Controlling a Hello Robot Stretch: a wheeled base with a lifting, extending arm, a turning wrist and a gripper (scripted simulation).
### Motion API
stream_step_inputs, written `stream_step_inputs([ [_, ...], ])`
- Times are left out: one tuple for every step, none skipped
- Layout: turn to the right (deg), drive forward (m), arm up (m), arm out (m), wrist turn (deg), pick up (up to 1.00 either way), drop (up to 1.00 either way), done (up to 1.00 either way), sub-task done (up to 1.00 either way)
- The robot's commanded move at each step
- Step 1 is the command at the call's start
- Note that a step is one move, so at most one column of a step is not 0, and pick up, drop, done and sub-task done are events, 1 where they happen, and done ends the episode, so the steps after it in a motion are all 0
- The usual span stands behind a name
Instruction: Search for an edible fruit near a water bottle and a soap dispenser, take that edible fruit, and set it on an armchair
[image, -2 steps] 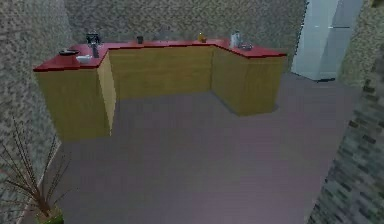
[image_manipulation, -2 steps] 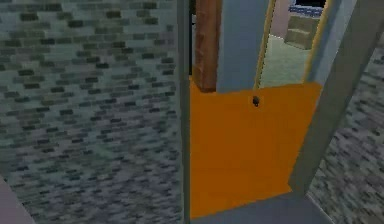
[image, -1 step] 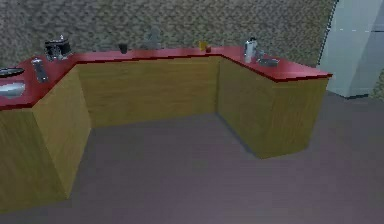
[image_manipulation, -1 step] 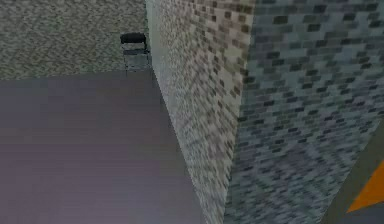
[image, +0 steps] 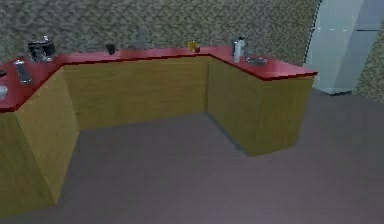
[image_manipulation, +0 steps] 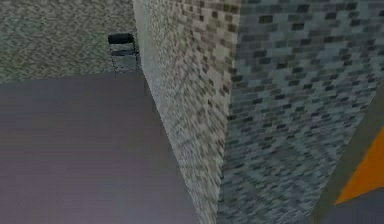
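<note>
facing a red-topped corner counter (image: 140, 95)

Flat, rather dim light lies evenly over counter (image: 140, 92) and floor (image: 190, 180).

Glossy red countertop (image: 170, 57), wooden cabinets (image: 140, 92)

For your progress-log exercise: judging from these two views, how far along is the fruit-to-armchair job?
Done: nothing yet beyond searching; the robot faces a red-topped counter. In view: a small yellow-orange blob sits on it near a pale bottle-like thing; it may be the fruit, but that is unsure. Left: approach, confirm, take it, find an armchair and set it there.
</note>
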Motion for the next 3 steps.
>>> stream_step_inputs([
  [0.0,1.00,0.00,0.00,0.0,0.00,0.00,0.00,0.00],
  [0.0,0.65,0.00,0.00,0.0,0.00,0.00,0.00,0.00],
  [-18.0,0.00,0.00,0.00,0.0,0.00,0.00,0.00,0.00],
])
